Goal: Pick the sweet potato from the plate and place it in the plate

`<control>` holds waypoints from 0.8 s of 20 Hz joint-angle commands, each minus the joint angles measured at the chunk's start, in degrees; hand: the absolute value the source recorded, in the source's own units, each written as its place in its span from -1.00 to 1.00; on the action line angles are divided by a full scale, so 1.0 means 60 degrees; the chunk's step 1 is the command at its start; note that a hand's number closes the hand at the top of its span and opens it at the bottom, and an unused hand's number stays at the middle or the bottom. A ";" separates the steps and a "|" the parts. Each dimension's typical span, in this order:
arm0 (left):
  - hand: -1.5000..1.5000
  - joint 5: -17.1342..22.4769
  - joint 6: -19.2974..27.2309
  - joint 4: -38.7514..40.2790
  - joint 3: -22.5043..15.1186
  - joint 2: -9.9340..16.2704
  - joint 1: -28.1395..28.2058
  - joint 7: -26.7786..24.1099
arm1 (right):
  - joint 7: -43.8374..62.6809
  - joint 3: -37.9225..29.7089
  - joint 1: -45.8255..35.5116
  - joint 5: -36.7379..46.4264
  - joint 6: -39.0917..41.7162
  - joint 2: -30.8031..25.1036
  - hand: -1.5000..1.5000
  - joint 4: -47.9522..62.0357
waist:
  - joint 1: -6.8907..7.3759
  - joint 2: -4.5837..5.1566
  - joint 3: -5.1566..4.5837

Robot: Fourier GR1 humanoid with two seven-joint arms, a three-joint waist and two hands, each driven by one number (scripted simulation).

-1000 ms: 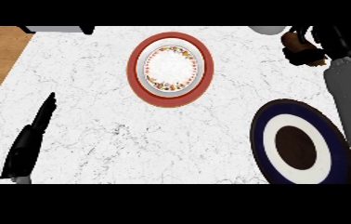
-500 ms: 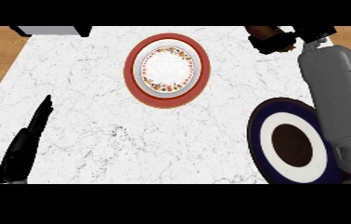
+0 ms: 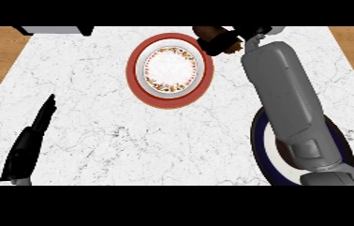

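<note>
A brown sweet potato (image 3: 206, 32) shows at the counter's far edge, with my right hand (image 3: 223, 43) curled round it, just right of the red-rimmed plate (image 3: 136, 82). That plate has a white, flower-edged centre and holds nothing. My grey right forearm (image 3: 285, 94) stretches from the lower right up to the hand and covers most of the dark blue plate (image 3: 261, 151) with the white ring. My left hand (image 3: 29, 140) rests open at the left edge, fingers pointing up.
A grey object (image 3: 55, 30) sits at the far left corner of the white marble counter (image 3: 90, 108). Wooden floor (image 3: 12, 47) shows beyond the counter's left and right sides.
My right hand has moved left along the far edge with the sweet potato, toward the red-rimmed plate. The forearm now lies over the blue plate. The left hand has not moved.
</note>
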 commanded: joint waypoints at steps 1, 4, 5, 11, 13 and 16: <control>0.00 -0.0249 0.0085 -0.0404 -0.0156 -0.0111 0.0199 0.0083 | 0.0513 0.0145 -0.0577 0.0179 -0.0326 0.0803 1.00 0.1039 | 0.0075 0.0014 0.0005; 0.00 -0.0145 -0.0143 -0.0129 -0.0072 0.0007 -0.0154 0.0130 | 0.0330 0.0176 -0.0945 0.0373 -0.0584 0.1073 1.00 0.2315 | 0.0118 0.0051 0.0003; 0.00 -0.0020 -0.0141 -0.0309 0.0036 -0.0031 0.0252 -0.0153 | 0.0500 0.0420 -0.1032 0.0319 -0.0742 0.1095 1.00 0.2588 | 0.0189 0.0047 0.0002; 0.00 -0.0400 0.0052 0.0111 -0.0301 -0.0344 -0.0533 0.0041 | 0.0474 0.1378 -0.1927 -0.0711 -0.1501 0.1116 1.00 0.4519 | 0.0384 0.0095 0.0000; 0.00 -0.0097 -0.0274 -0.0049 -0.0050 -0.0069 -0.0387 -0.0070 | 0.0201 0.1116 -0.2135 -0.0882 -0.1535 0.1119 1.00 0.5250 | 0.0568 0.0167 -0.0003; 0.00 -0.0185 -0.0364 0.0179 -0.0170 -0.0025 -0.1146 0.0473 | 0.0786 0.0815 -0.1854 -0.2247 -0.1753 0.1121 1.00 0.5270 | 0.0722 0.0208 0.0001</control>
